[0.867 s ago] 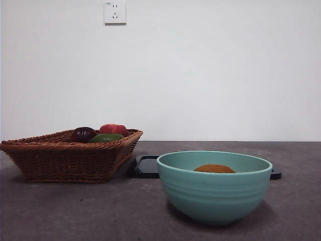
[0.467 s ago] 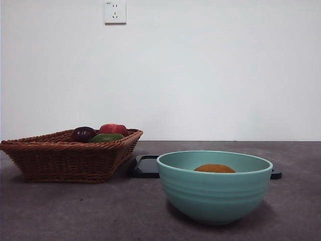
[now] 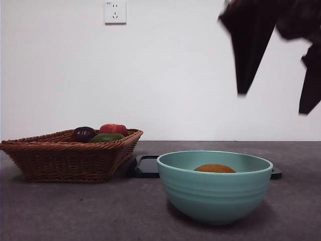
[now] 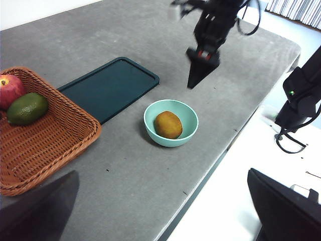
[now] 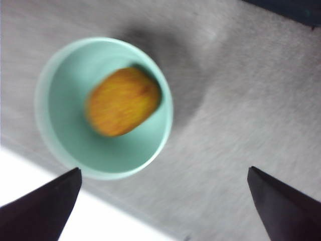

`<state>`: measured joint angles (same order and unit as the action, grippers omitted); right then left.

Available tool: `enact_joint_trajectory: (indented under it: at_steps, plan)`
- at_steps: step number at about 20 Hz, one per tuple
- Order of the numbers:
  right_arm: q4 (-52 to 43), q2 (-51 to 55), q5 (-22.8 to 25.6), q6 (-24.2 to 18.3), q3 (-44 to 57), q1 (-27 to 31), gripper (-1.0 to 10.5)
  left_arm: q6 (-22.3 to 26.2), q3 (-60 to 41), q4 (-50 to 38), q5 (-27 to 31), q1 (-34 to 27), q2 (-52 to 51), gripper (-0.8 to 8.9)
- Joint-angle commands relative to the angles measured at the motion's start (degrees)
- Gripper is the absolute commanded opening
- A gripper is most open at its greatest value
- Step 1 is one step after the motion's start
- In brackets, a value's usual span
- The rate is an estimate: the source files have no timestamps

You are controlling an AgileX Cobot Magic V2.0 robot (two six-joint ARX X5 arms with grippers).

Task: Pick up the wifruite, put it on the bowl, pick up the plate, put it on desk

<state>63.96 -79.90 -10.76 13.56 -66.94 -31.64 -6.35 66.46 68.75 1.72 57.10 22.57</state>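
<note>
Fruit [image 3: 214, 168] lay inside the green bowl [image 3: 214, 196], lower centre-right of the front frame, only its top showing above the rim. You could count the first half of the task as done.

The right claw [image 3: 273, 103] hung in the upper right of the front frame, high above the bowl. Its jaws stood wide apart and gripped nothing; in its own wrist view they framed the bowl and fruit from above, the picture blurred.

The left claw [image 4: 160, 216] was spread wide at the lower edge of its wrist frame, empty, well apart from the work, so you could take that arm as waiting.

The step in hand looked like the plate. That seemed to mean the green bowl, not the dark flat tray [image 4: 108, 88] lying on the bench [image 4: 150, 191] between basket [image 4: 42, 138] and bowl. Your next move called for lowering the right claw to the bowl to catch the rim.
</note>
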Motion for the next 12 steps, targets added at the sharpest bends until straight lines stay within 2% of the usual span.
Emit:
enact_joint_trajectory:
  at_steps: [1,4,12]
  plan:
    - [-1.3,-4.5,2.3,-0.5,-1.0,-1.6,6.3,1.0,0.5,-0.7,0.2,0.4,0.1,5.93]
    - [-1.2,-9.3,3.7,-2.7,-1.0,-2.0,6.3,0.9,0.5,-0.7,0.2,0.4,0.1,5.93]
    - [-1.8,-16.2,5.0,-3.5,-1.0,-2.0,6.3,1.0,0.5,-0.7,0.2,0.4,0.1,5.93]
